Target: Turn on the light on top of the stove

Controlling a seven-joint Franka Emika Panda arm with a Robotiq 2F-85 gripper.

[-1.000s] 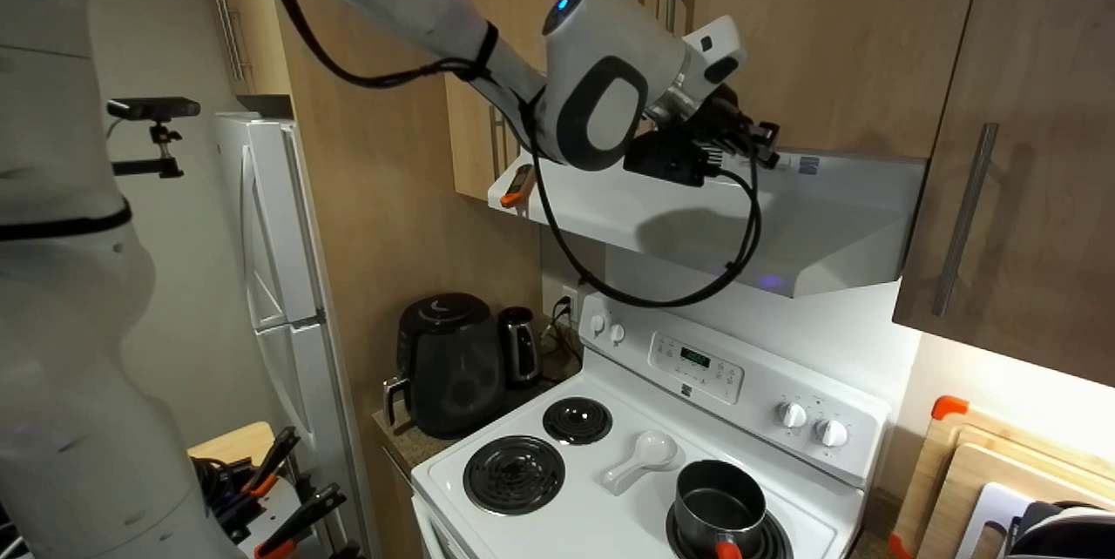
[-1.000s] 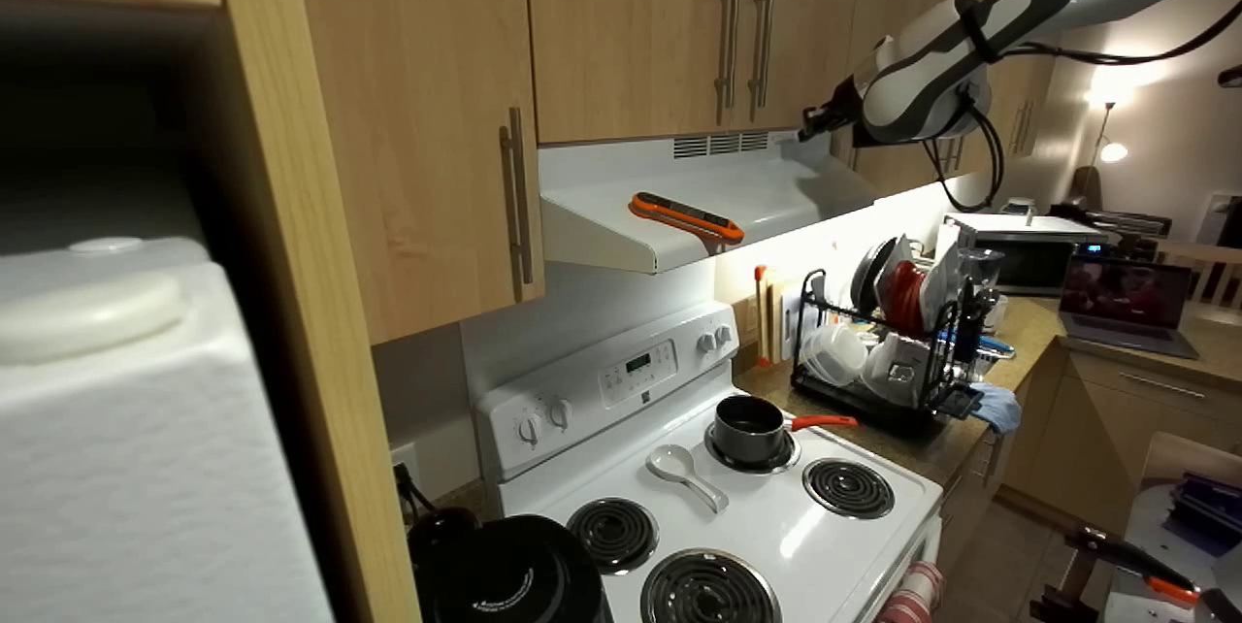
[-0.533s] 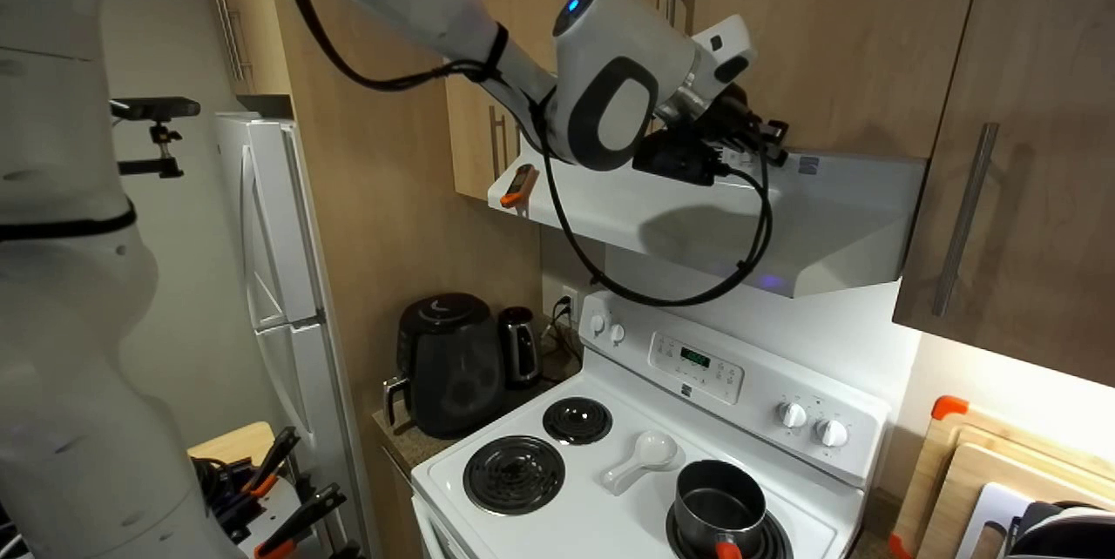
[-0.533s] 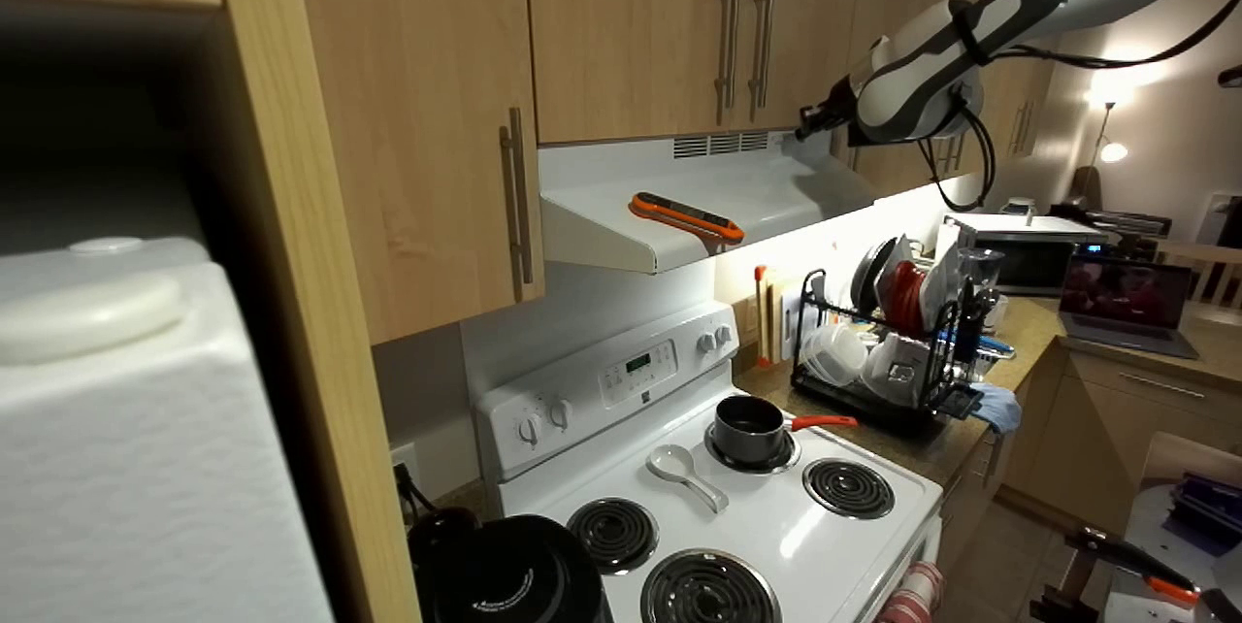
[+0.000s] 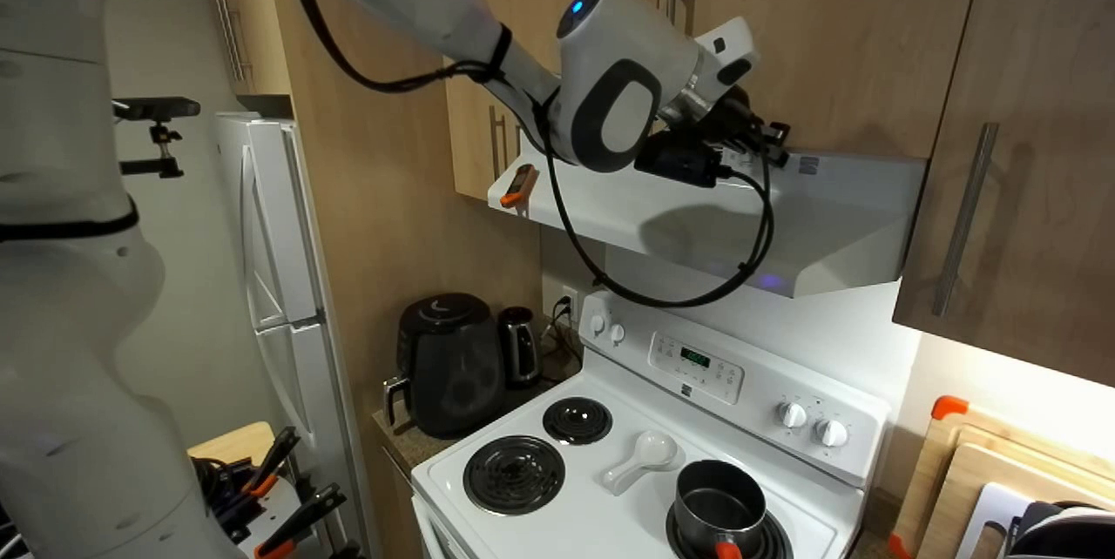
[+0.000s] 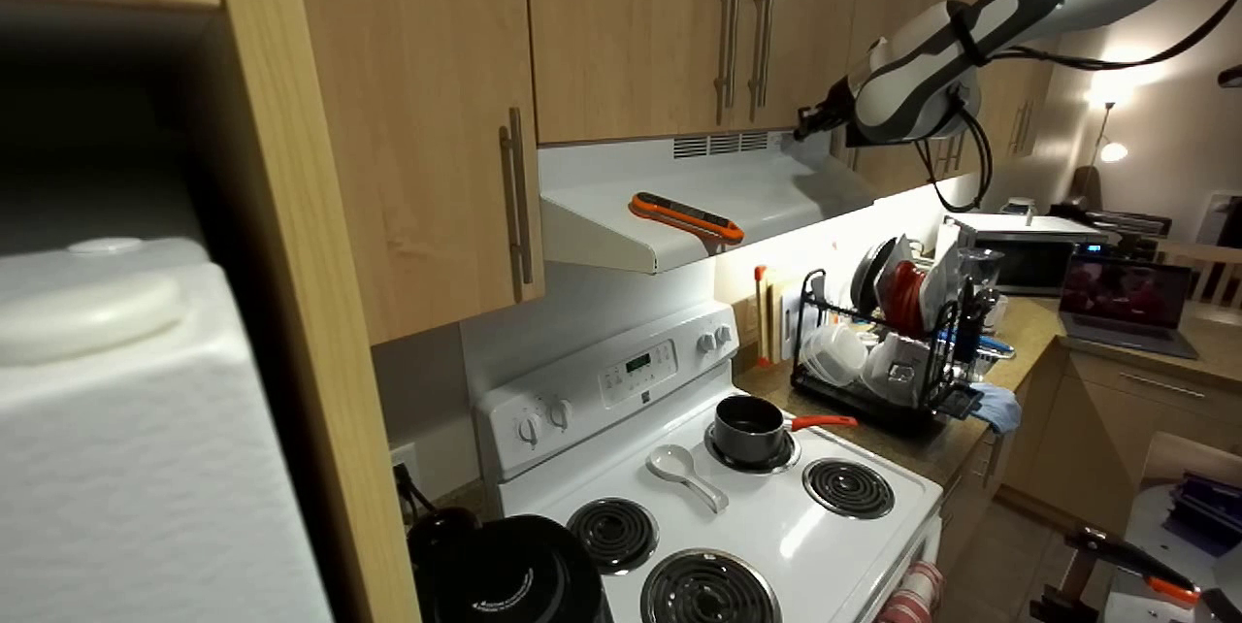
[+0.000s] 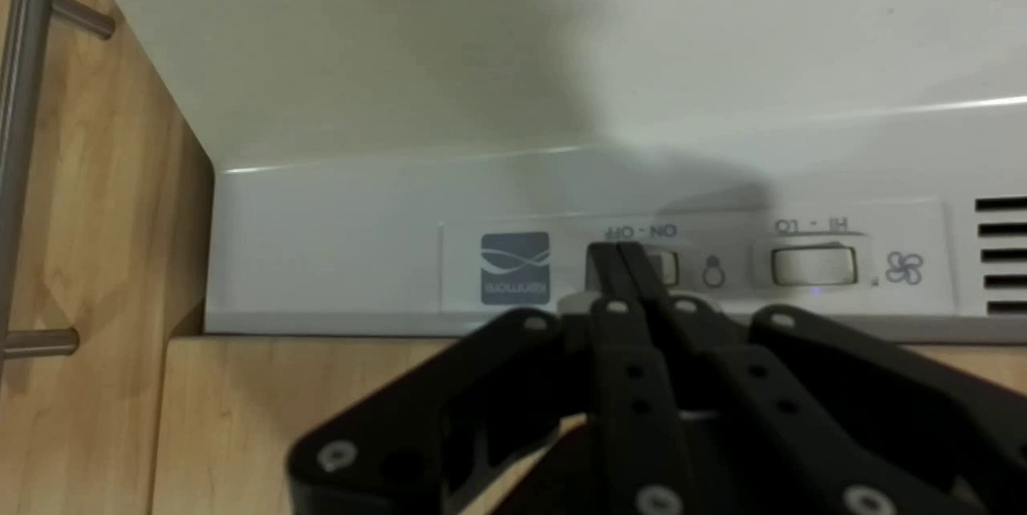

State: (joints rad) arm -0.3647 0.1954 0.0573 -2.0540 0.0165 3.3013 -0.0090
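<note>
Wrist view, left to right; ON-OFF lettering (image 7: pixel 642 232) upside down here

– Kenmore badge (image 7: pixel 515 268) at left, on the front panel of the range hood (image 7: pixel 329 250)

– Gripper (image 7: pixel 618 249) next: jaws together, narrow, nothing seen between them; in this view its tips cover the left part of the light switch (image 7: pixel 665 267), contact cannot be told

– Light switch sits on that panel between badge and bulb mark (image 7: pixel 713 272), right part exposed. ON reads toward the right, OFF toward the left, so my guess is the right end wants pressing: shift slightly right, line up both tips, push straight in, short and gentle, lest they skid along the face

– Fan switch (image 7: pixel 814 266) further right: a large sideways correction would risk that one instead. After the press, check for the hood lamp before backing off
</note>
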